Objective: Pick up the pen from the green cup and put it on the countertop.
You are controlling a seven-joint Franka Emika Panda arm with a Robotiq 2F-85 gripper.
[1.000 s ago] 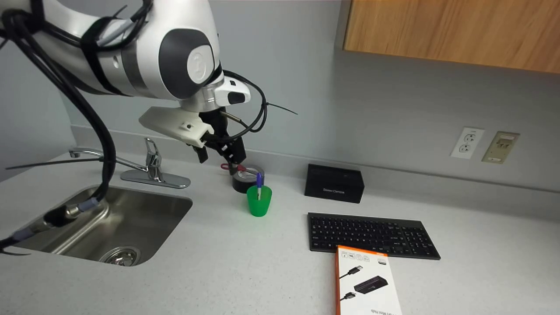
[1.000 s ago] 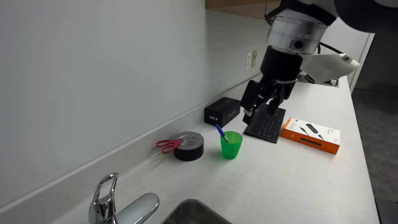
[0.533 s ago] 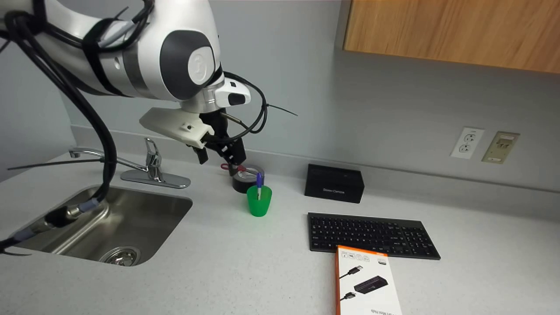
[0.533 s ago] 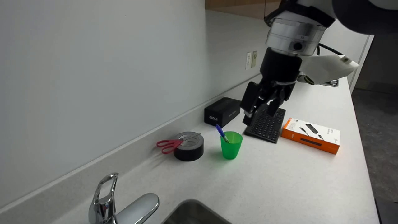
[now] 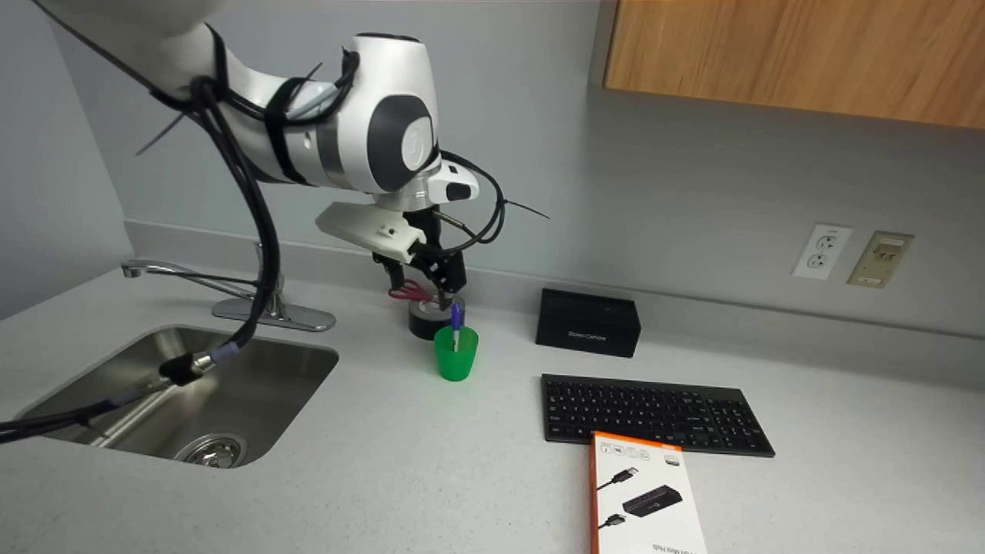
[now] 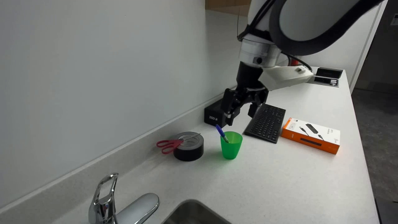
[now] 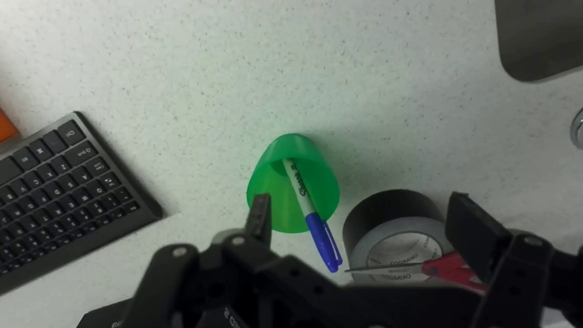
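The pen (image 7: 322, 238) leans in the green cup (image 7: 284, 205), its blue cap sticking up past the rim and its pale barrel inside. The pen (image 5: 455, 317) (image 6: 221, 132) and cup (image 5: 454, 365) (image 6: 230, 149) also show in both exterior views. The cup stands upright on the pale grey countertop (image 5: 431, 469). My gripper (image 7: 360, 200) is open and empty, with its fingers wide apart. In both exterior views the gripper (image 5: 421, 295) (image 6: 240, 119) hangs above the counter near the cup, apart from the pen. In the wrist view the pen's cap lies nearer the left finger.
A roll of black tape (image 6: 189, 152) with red scissors (image 6: 169, 145) on it stands beside the cup. A black box (image 5: 588, 323) sits by the wall. A keyboard (image 5: 654, 415) and a white-orange box (image 5: 646, 500) lie to one side, the sink (image 5: 300, 362) and faucet (image 5: 269, 308) to the other.
In an exterior view my arm and gripper have moved right and slightly down, closer to the cup, mostly in the last half second. The gripper stays open. Pen and cup have not moved.
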